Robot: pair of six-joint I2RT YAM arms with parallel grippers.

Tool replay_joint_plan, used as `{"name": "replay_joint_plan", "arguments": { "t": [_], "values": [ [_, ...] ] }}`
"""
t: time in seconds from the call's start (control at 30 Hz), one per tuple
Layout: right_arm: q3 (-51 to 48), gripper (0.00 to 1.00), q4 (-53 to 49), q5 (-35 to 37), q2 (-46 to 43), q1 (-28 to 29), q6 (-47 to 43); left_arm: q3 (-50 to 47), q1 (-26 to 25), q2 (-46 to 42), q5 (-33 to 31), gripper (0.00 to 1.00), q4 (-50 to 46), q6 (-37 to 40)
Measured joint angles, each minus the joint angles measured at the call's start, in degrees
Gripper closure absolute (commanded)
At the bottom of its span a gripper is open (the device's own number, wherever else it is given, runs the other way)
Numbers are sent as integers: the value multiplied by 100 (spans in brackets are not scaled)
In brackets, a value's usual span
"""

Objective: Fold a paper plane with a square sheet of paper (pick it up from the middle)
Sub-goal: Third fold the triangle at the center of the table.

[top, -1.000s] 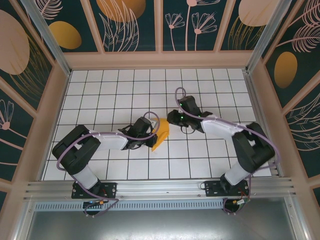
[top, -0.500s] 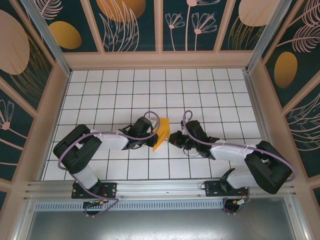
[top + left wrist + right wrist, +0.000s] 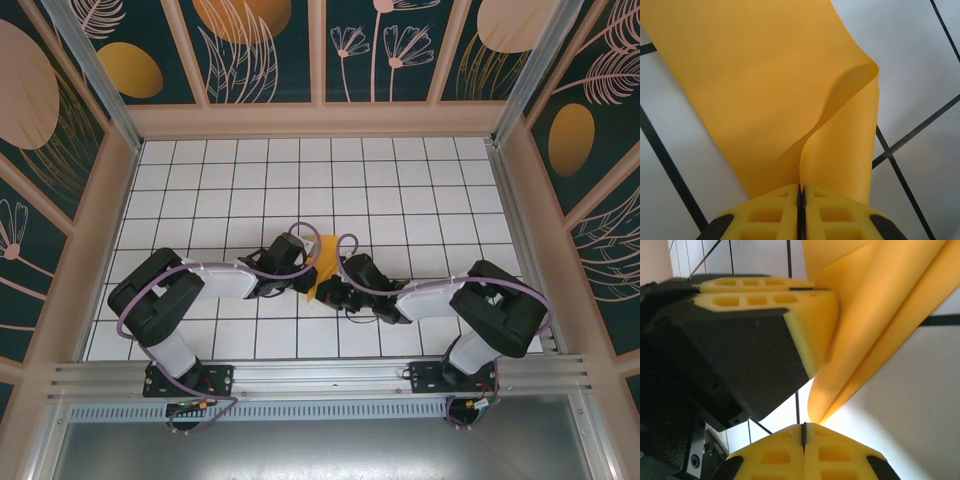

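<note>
The square sheet of paper (image 3: 326,252), orange-yellow, is folded over on itself and stands slightly raised at mid-table. My left gripper (image 3: 307,274) is shut on it, and the left wrist view shows the curled sheet (image 3: 765,75) running into the closed seam of the left gripper (image 3: 801,186). My right gripper (image 3: 329,290) lies low at the paper's near corner, opposite the left one. In the right wrist view the right gripper (image 3: 803,426) is shut, and the pointed lower tip of the paper (image 3: 880,315) ends just beside its fingertips. I cannot tell whether they touch. The left gripper (image 3: 830,292) holds the sheet just above.
The white tiled floor (image 3: 200,190) is boxed in by wooden walls (image 3: 110,190) on three sides, with a metal rail (image 3: 320,375) at the near edge. Both arms crowd the middle, wrist to wrist. Purple cables (image 3: 345,240) loop above them.
The right arm swung from behind the paper to its near side and dropped low, its jaws closing on the way. The left gripper and the paper stayed put.
</note>
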Motion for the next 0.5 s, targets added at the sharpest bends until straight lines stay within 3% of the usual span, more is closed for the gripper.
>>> {"name": "replay_joint_plan", "arguments": {
  "t": [0.07,0.2,0.33,0.5],
  "values": [
    [0,100,-304,223,-328,-192,-55,9,0,9,2,87,-2,24],
    [295,100,-774,319,-605,-1106,-461,9,0,9,2,87,-2,26],
    [1067,100,-1193,151,-120,-1670,-1038,9,0,9,2,87,-2,26],
    [2280,100,-1888,-55,903,-1764,-1690,17,0,9,2,87,-9,28]
  ]
}}
